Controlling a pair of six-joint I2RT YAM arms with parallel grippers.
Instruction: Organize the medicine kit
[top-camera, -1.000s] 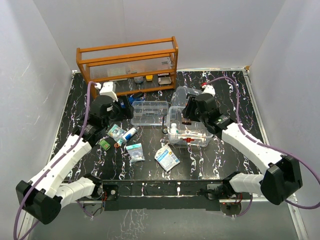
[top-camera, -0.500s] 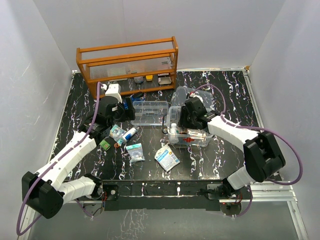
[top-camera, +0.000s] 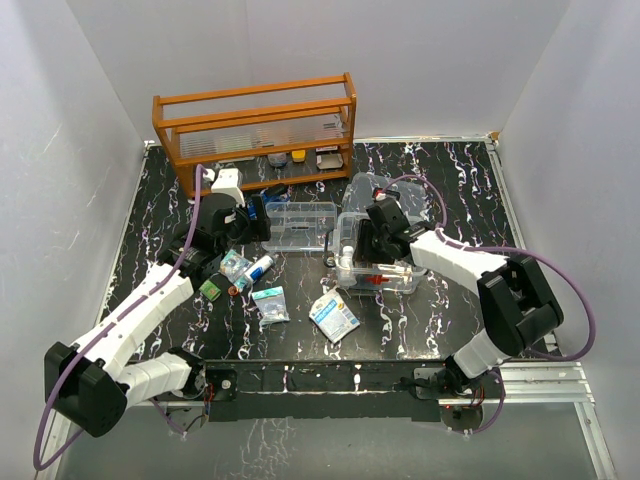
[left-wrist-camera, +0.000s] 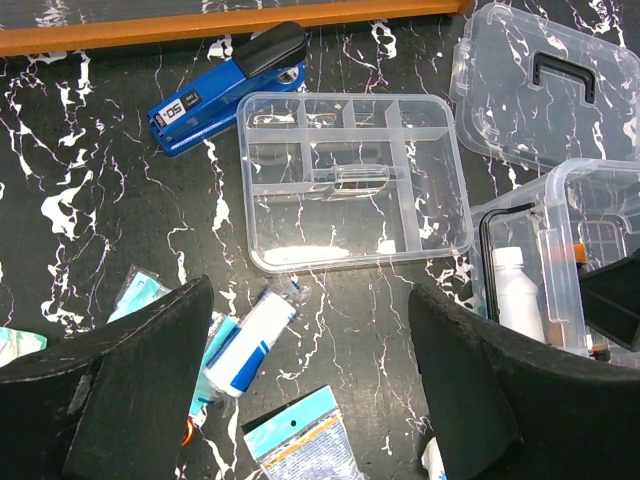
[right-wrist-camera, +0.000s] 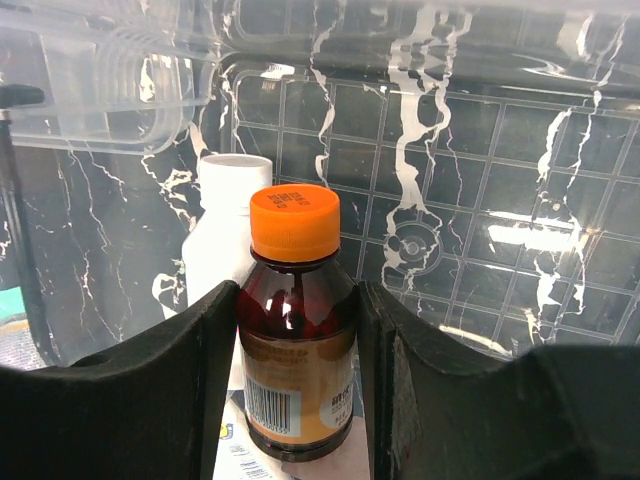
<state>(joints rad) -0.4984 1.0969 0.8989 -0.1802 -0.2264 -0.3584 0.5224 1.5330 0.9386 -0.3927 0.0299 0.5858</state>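
The medicine kit box (top-camera: 398, 284) is clear with a red front latch and stands open right of centre. Its clear lid (left-wrist-camera: 548, 82) with a dark handle lies behind it. The divided tray insert (left-wrist-camera: 355, 180) lies flat to its left, also in the top view (top-camera: 298, 225). My right gripper (right-wrist-camera: 297, 310) is shut on an amber bottle with an orange cap (right-wrist-camera: 295, 225), held upright inside the box next to a white bottle (right-wrist-camera: 222, 235). In the top view the right gripper (top-camera: 367, 243) is over the box's left end. My left gripper (left-wrist-camera: 310, 385) is open and empty, above the table just left of the tray.
An orange wooden rack (top-camera: 255, 125) stands at the back. A blue stapler (left-wrist-camera: 230, 90) lies left of the tray. A white and blue tube (left-wrist-camera: 248, 340), several sachets (top-camera: 333, 315) (top-camera: 270, 303) and a green item (top-camera: 210, 288) lie scattered at front left of the box.
My right gripper has moved left and down into the box with the amber bottle. My left gripper has shifted a little down.
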